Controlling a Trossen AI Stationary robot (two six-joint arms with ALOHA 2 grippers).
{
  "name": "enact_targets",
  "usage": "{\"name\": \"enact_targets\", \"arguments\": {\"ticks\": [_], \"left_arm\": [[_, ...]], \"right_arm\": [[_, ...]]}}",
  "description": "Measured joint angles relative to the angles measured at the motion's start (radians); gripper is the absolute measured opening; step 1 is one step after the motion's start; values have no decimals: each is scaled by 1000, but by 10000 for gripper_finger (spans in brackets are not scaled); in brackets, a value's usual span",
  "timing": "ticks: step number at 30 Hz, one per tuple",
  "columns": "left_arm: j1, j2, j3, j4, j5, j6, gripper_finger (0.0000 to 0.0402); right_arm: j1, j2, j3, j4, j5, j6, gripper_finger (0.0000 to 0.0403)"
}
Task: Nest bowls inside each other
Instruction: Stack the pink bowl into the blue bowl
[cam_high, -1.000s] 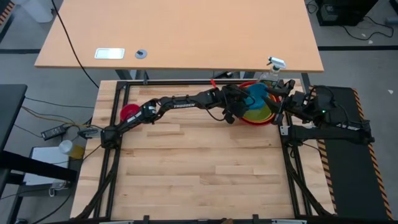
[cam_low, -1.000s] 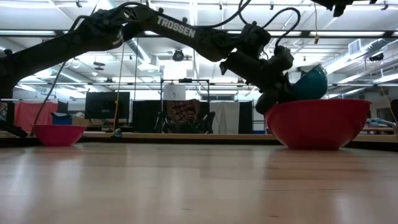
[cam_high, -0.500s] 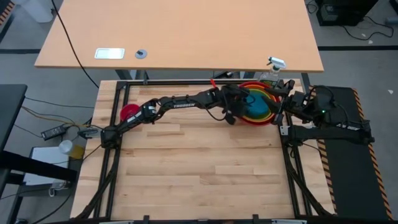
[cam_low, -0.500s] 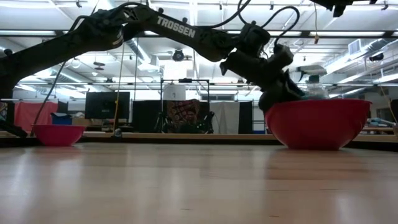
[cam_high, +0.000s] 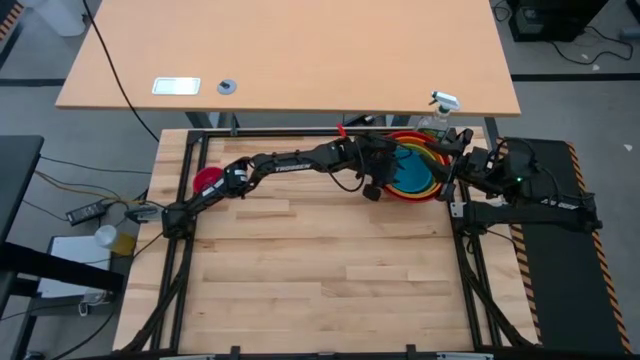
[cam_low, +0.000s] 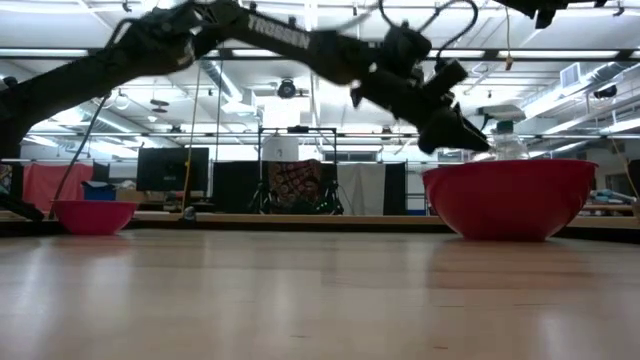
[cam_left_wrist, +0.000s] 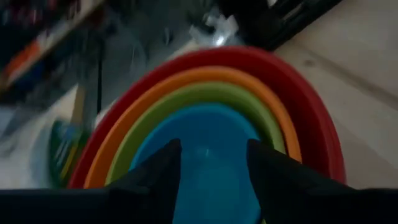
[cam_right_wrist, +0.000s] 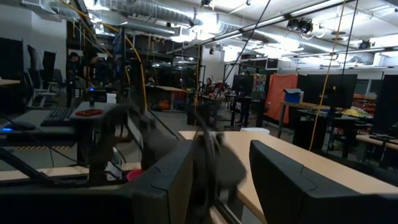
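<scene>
At the table's far right stands a stack of bowls: the red bowl (cam_high: 437, 178) outermost, then the orange bowl (cam_left_wrist: 186, 84), the green bowl (cam_left_wrist: 205, 96), and the blue bowl (cam_left_wrist: 214, 171) innermost, resting in the green one. A magenta pink bowl (cam_high: 208, 180) stands alone on its base at the far left. My left gripper (cam_left_wrist: 213, 144) hovers open over the stack's left rim, above the blue bowl and clear of it; in the low view my left gripper (cam_low: 462, 138) is above the red rim. My right gripper (cam_right_wrist: 221, 149) waits open at the right edge.
A clear spray bottle (cam_high: 438, 112) stands just beyond the stack, off the table's far right corner. The black frame rail (cam_high: 300, 131) runs along the far edge. The bare wooden tabletop (cam_high: 320, 270) stretches toward the near edge.
My left gripper held the blue bowl tilted over the stack, then let it go; the bowl has dropped level into the green bowl. The gripper has since risen a little, clear of the red rim, and rolled about its own axis.
</scene>
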Motion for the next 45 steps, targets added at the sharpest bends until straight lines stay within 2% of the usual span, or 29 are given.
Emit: {"name": "enact_targets", "arguments": {"ticks": [7, 11, 16, 18, 20, 25, 31, 36, 41, 45], "left_arm": [[-38, -125, 2, -388, -317, -74, 165], [-46, -185, 0, -674, -521, -290, 147], [-65, -228, -17, -1045, -619, -607, 131], [-88, -243, -68, -1147, -704, -673, 123], [-104, -277, -169, -1167, -758, -706, 117], [-92, -433, -526, -1102, -785, -838, 115], [-44, -622, -863, -1156, -787, -1260, 114], [-40, -760, -1057, -1174, -772, -1496, 126], [-41, -850, -1199, -1169, -753, -1637, 177], [-31, -874, -1291, -1163, -719, -1713, 218]], "right_arm": [[0, -2, 0, -14, 5, -5, 165], [0, -2, 0, -15, 5, -10, 165], [0, 0, 0, -18, 6, -6, 165], [0, 1, 0, -21, 6, -6, 165], [1, 1, 0, -21, 6, -7, 165], [1, 1, 0, -21, 6, -7, 165], [1, 1, 0, -21, 9, -7, 165], [1, 1, 0, -18, 11, -12, 165], [1, 10, 0, -6, 12, -12, 165], [1, 25, 0, -2, 12, -11, 165]]}}
